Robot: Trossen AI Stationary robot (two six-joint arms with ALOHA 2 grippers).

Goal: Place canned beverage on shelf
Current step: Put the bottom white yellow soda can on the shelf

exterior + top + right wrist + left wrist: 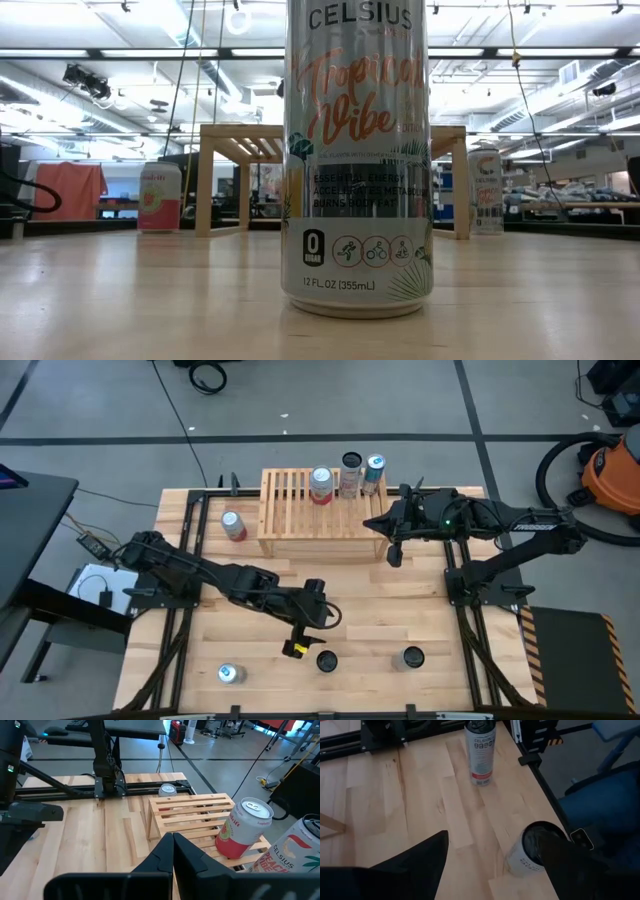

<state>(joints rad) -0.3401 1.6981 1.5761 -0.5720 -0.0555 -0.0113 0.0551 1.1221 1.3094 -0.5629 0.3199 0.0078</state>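
Low view: the near can [358, 150] is cut off at top; it hides the shelf's [230, 140] middle.

Tabletop [400, 610]: pale wood planks. Shelf [300, 510]: light natural wood, slatted top. Nearest can [358, 150]: white-silver, orange script, teal leaf print. Can on shelf [242, 832]: red-pink and white. Both pincers, left [310, 632] and right [392, 540]: black.

Grey floor [90, 420], orange vacuum [612, 472]
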